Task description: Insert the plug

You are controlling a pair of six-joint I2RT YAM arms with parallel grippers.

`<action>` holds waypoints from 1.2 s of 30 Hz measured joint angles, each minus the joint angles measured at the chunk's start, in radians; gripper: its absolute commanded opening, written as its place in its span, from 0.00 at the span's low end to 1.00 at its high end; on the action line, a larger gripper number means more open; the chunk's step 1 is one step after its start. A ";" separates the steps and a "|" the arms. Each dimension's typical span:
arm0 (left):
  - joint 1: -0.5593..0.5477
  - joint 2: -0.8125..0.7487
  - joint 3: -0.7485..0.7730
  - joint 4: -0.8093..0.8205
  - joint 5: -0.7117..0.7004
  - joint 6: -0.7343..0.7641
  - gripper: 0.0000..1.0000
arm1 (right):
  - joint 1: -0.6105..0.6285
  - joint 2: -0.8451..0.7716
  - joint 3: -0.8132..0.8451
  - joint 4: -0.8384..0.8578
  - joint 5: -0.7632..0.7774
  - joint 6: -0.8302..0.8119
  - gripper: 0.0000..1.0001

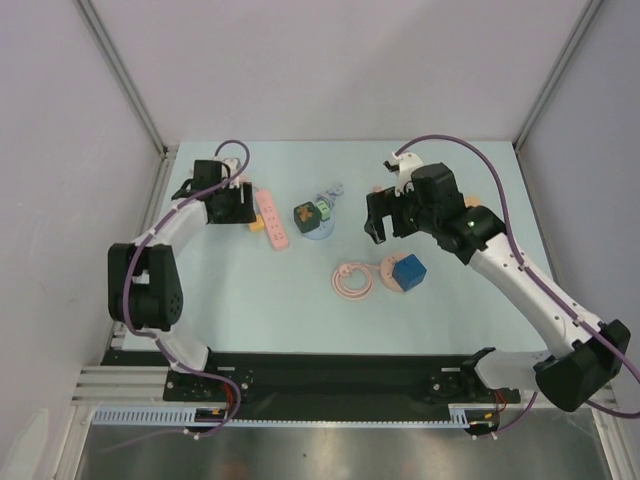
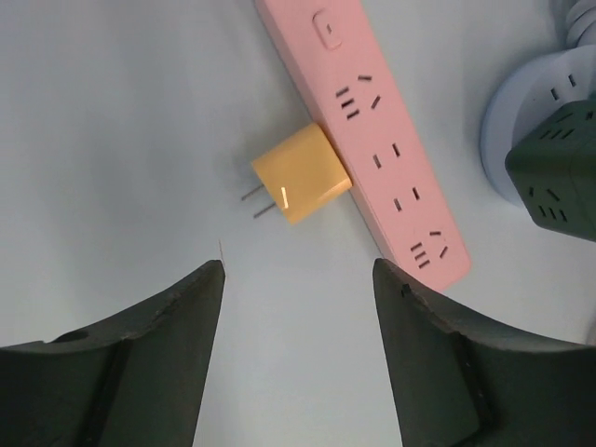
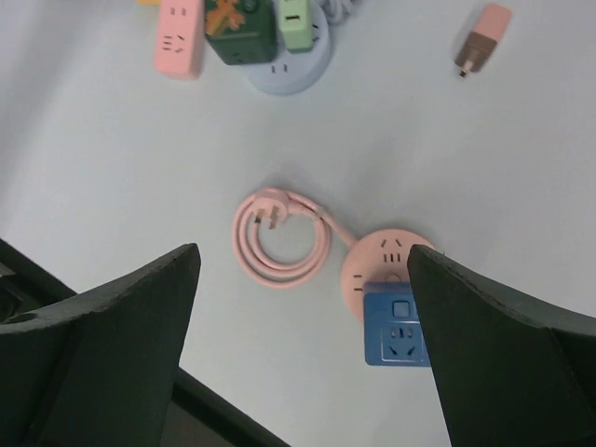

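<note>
Overhead view of a pale blue table [image 1: 250, 310] with two white and black robot arms reaching in from the near edge. The left gripper [image 2: 298, 272] hangs over the far left part of the table, its two dark fingers spread wide apart with nothing between them but bare surface. Just beyond its fingertips in the left wrist view lies the yellow plug [image 2: 300, 175], a small cube-shaped charger resting on its side on the table. Its two metal prongs point away from the pink power strip [image 2: 382, 140], and its back end sits against the strip's long edge, seemingly touching it, though the angle makes contact hard to confirm. The plug is in no socket. To the right of the strip stands a dark green cube socket [image 1: 305, 215] with a light green adapter [image 1: 324, 211] beside it, both on a pale blue round base [image 1: 318, 232]. The right gripper [image 3: 303, 259] hovers above the middle of the table, likewise wide open and empty. Below it in the right wrist view lie a pink coiled cable [image 3: 279, 240] joined to a pink round socket [image 3: 382, 261], with a blue cube socket [image 3: 399, 331] sitting on that socket's near part. A small pink and brown adapter [image 3: 482, 35] lies apart near the far right.
</note>
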 measured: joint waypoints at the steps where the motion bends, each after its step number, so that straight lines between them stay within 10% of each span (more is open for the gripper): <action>1: -0.001 0.024 0.027 0.002 0.008 0.034 0.70 | 0.001 -0.014 -0.014 0.021 -0.016 0.003 0.99; 9: 0.000 0.136 0.136 0.038 0.092 0.275 0.81 | 0.004 -0.035 -0.045 0.100 -0.086 -0.007 1.00; 28: 0.013 0.354 0.216 -0.067 0.259 0.865 0.72 | -0.008 -0.094 -0.068 0.138 -0.119 -0.029 1.00; 34: 0.014 0.363 0.229 -0.112 0.260 0.899 0.45 | -0.021 -0.104 -0.085 0.158 -0.122 -0.032 1.00; 36: 0.014 0.363 0.229 -0.119 0.261 0.901 0.04 | -0.027 -0.105 -0.095 0.164 -0.130 -0.030 1.00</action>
